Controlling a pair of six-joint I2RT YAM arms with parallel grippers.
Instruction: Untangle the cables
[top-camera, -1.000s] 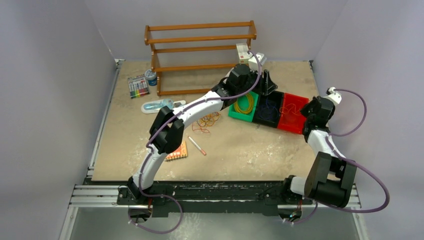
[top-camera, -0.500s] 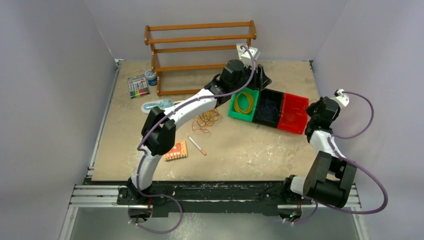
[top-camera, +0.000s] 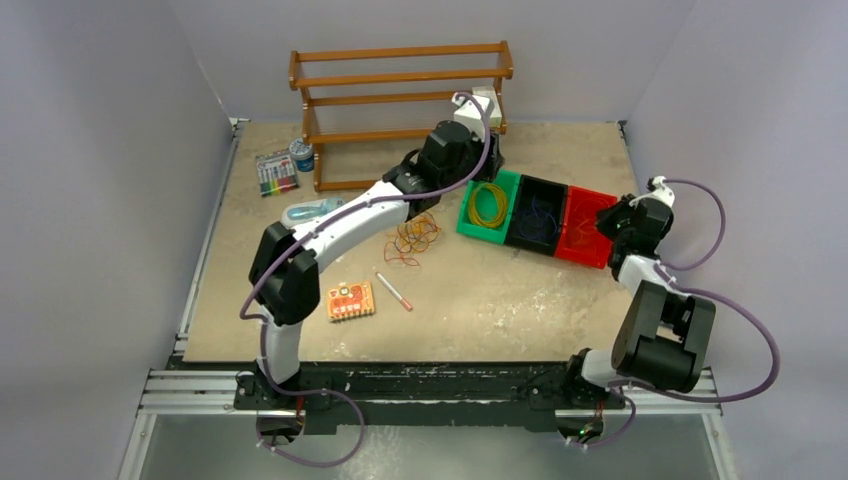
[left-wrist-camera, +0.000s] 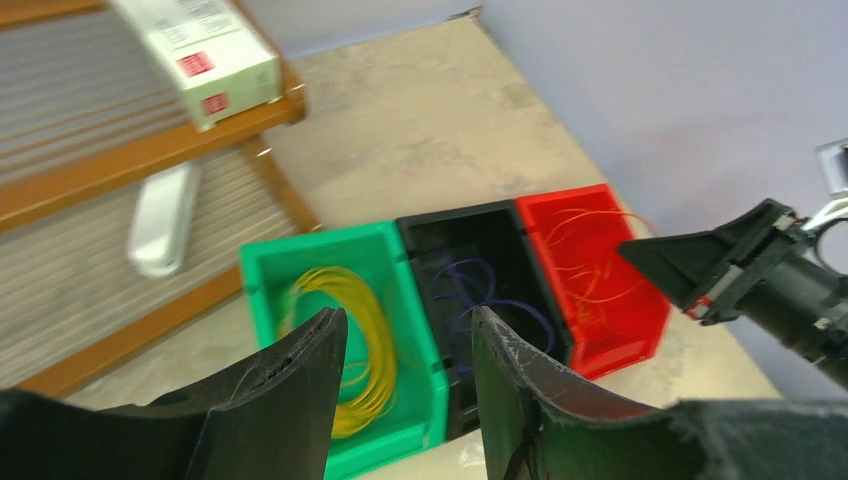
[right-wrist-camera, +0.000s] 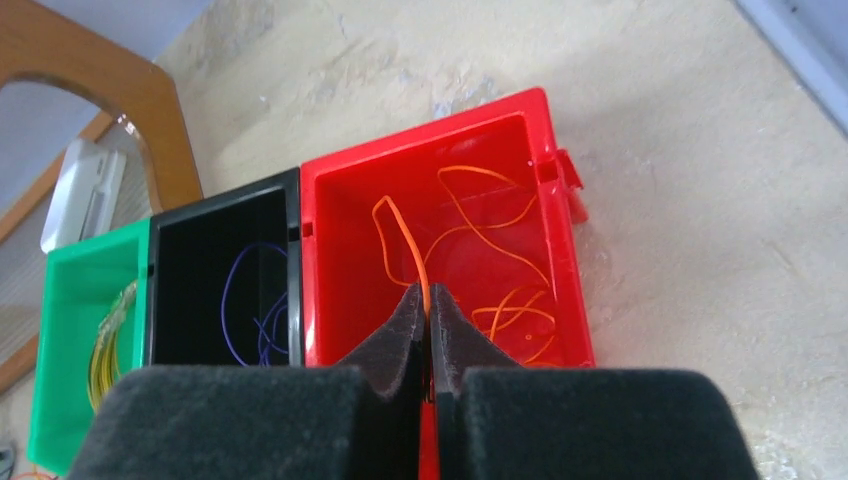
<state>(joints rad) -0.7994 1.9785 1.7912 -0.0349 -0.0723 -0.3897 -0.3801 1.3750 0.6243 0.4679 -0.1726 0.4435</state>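
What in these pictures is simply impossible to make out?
Top view: strands in the tangle are too thin to trace.
Top view: part of the table is hidden beneath the left arm.
Right wrist view: the orange cable vanishes between the shut right gripper fingers.
Left wrist view: the box label is blurred, cut by the top edge.

Overhead view: bright, even, diffuse light from above; only faint, soft shadows on the table (top-camera: 480, 300) near the red bin (top-camera: 600, 205); sharp throughout, no glare. Left wrist view: smeared by motion left of the red bin, wooden rack (left-wrist-camera: 150, 150) streaked; left fingers (left-wrist-camera: 290, 400) below it soft. Right wrist view: red bin and orange cable (right-wrist-camera: 418, 265) crisp, faint sheen on the bin floor; right pads (right-wrist-camera: 400, 340) just below, blurred.
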